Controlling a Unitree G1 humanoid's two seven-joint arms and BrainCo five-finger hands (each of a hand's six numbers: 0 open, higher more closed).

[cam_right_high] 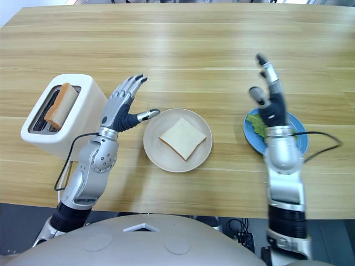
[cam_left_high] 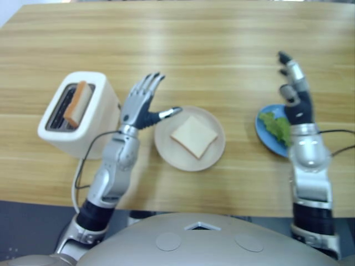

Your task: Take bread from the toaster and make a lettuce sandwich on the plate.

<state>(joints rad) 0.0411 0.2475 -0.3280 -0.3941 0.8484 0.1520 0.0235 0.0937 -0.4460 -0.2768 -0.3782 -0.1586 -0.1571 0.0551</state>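
Right in front of me, near the table's (cam_right_high: 194, 55) edge, sits the round plate (cam_right_high: 166, 160) with one bread slice (cam_right_high: 182, 137) lying flat in its middle and nothing on top of it. At nine o'clock from the plate my left hand (cam_right_high: 122, 108) hangs just beside the rim, fingers spread wide and holding nothing. At three o'clock my right hand (cam_right_high: 268, 97) is raised, fingers also wide and empty, above the far side of the blue plate (cam_right_high: 297, 130) where the lettuce (cam_right_high: 256, 126) lies. Further out at nine o'clock, just past my left hand, stands the toaster (cam_right_high: 66, 136), and a second slice (cam_right_high: 57, 105) stands upright in its slot. I judge the sandwich base is laid and the lettuce step is in hand. The next move calls for my right hand to drop onto the leaf, pinch it lightly and carry it toward nine o'clock onto the slice. After that, my left hand must lift the second slice from the slot.
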